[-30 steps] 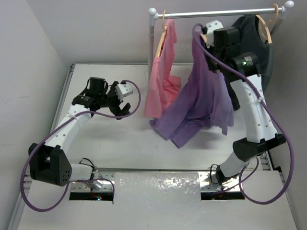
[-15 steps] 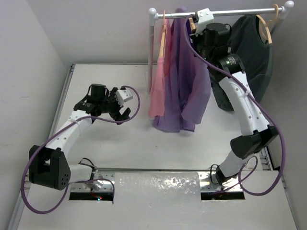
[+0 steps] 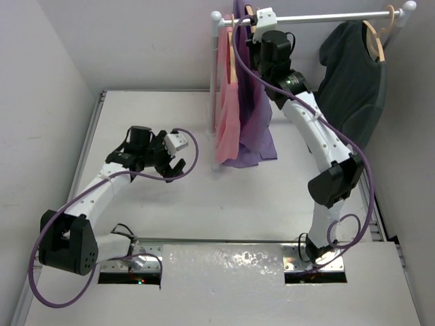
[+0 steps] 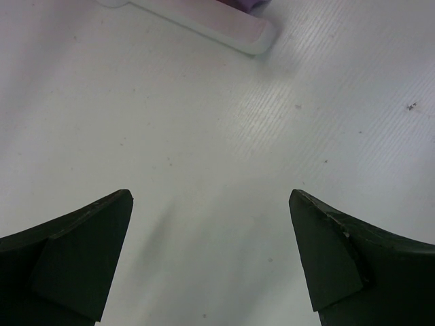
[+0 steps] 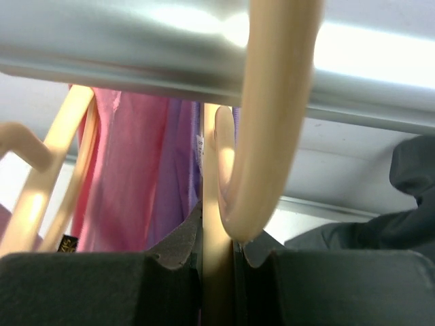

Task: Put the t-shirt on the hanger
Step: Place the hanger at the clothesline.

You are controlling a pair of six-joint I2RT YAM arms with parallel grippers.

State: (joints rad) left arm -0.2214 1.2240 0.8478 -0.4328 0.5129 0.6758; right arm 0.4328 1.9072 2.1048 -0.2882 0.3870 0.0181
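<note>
Top view first. My right arm is stretched way up to the rail (image 3: 333,16), with my right gripper (image 3: 257,26) up by the hook of the hanger (image 3: 247,11). The t-shirt (image 3: 257,115) hangs down from there, lavender, squeezed right beside the pink shirt (image 3: 228,122). Its hem sits down near the table (image 3: 272,197). The dark grey shirt (image 3: 353,75) is well apart, at the other end of the rail. My left gripper (image 3: 173,161) hovers low over the table, off to the left of the shirts.

Left wrist cam: my fingers are spread wide with nothing between them, just bare white table underneath. At the top edge there's the white rack foot (image 4: 217,27) and a tiny sliver of purple cloth next to it.

Right wrist cam: both pads are clamped tight on the hanger's neck. The tan hook curls up across the shiny rail right above. Can't tell from here if it's actually resting on it. Pink and purple cloth hang just behind on the left, a second hanger (image 5: 47,183) is at the far left, and dark grey cloth is low on the right.
</note>
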